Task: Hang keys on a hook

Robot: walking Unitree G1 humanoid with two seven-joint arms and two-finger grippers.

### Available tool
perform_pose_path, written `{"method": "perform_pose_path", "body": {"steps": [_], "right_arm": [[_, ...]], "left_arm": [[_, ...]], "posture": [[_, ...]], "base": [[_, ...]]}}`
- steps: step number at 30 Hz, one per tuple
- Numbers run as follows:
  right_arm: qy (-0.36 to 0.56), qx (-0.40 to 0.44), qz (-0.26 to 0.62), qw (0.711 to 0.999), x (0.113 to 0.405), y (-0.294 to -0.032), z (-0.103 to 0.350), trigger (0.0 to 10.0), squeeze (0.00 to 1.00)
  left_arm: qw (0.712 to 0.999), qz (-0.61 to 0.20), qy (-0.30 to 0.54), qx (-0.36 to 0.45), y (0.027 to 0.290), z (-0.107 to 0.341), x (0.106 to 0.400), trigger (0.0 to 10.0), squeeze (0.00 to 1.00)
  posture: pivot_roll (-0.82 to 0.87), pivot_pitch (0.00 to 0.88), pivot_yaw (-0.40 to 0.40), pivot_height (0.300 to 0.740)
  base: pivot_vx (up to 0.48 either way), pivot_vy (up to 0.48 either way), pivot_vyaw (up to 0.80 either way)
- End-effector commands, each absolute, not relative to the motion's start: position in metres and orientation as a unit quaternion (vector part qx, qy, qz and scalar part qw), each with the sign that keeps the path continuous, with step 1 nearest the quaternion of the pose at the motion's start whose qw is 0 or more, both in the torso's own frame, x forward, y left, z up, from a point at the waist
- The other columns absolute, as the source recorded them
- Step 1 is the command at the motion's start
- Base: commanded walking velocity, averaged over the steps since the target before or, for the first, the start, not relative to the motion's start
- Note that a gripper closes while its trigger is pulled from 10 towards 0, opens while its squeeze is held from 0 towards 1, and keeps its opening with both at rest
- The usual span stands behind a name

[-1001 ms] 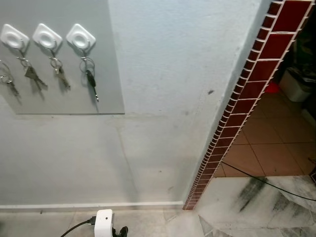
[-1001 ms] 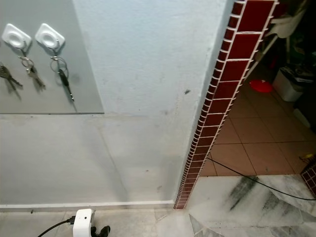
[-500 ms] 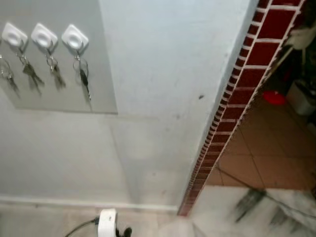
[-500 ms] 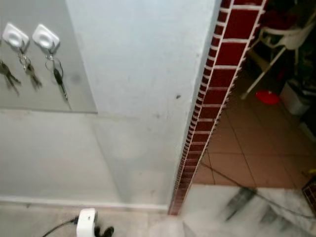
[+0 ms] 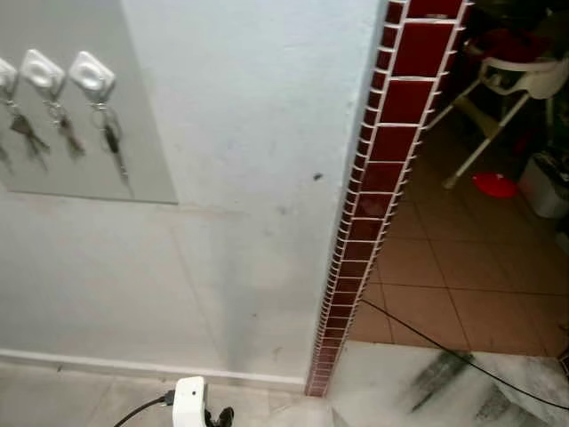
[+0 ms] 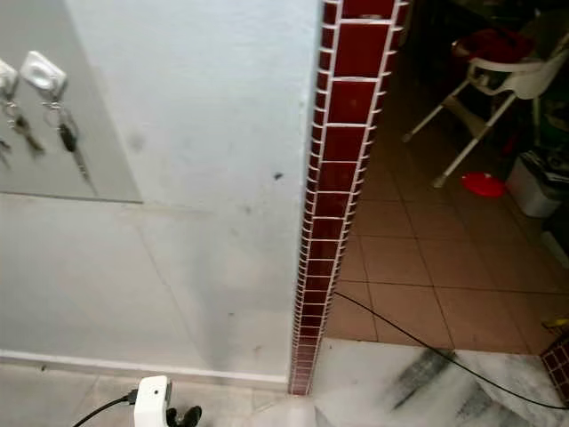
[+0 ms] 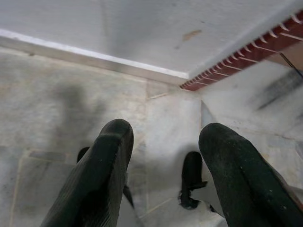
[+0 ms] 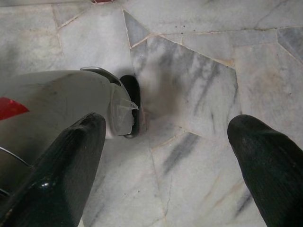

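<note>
Panel (image 5: pixel 142 133): grey, on the wall (image 5: pixel 249 178), at its upper left.
Hooks (image 5: pixel 92 75): white, in a row across the panel.
Keys (image 5: pixel 112 140): one bunch hanging from each hook; the rightmost sits near the panel's right edge.
Tile edging (image 5: pixel 373 187): red, down the wall's right edge.
Left gripper (image 7: pixel 163 137): empty, fingers moderately apart, over the marble floor (image 7: pixel 57 109).
Right gripper (image 8: pixel 165 142): empty, fingers wide apart, above the floor.
</note>
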State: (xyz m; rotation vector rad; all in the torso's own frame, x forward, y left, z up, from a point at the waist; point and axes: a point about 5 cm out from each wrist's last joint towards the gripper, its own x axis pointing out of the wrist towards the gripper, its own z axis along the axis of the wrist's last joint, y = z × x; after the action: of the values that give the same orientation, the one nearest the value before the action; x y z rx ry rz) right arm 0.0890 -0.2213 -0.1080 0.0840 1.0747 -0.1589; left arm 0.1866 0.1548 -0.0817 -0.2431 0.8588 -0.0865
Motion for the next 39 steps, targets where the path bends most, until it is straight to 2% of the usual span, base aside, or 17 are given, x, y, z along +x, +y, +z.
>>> {"method": "perform_pose_path", "body": {"steps": [1,34,39], "right_arm": [[0.517,0.048,-0.074,0.851,0.085,-0.218,-0.11,10.0,0.0],[0.488,0.049,-0.069,0.869,0.112,-0.216,-0.103,10.0,0.0],[0.487,0.051,-0.072,0.869,0.112,-0.216,-0.103,10.0,0.0]], "left_arm": [[0.899,-0.039,0.42,-0.12,0.155,-0.083,0.184,10.0,0.0],[0.903,-0.035,0.41,-0.12,0.156,-0.078,0.194,10.0,0.0],[0.903,-0.036,0.411,-0.122,0.156,-0.078,0.194,10.0,0.0]], "posture": [[-0.01,0.062,0.004,0.74],[0.0,0.049,0.018,0.74],[0.0,0.051,0.02,0.74]], "base": [[0.0,0.0,0.0],[0.0,0.0,0.0],[0.0,0.382,0.0]]}}
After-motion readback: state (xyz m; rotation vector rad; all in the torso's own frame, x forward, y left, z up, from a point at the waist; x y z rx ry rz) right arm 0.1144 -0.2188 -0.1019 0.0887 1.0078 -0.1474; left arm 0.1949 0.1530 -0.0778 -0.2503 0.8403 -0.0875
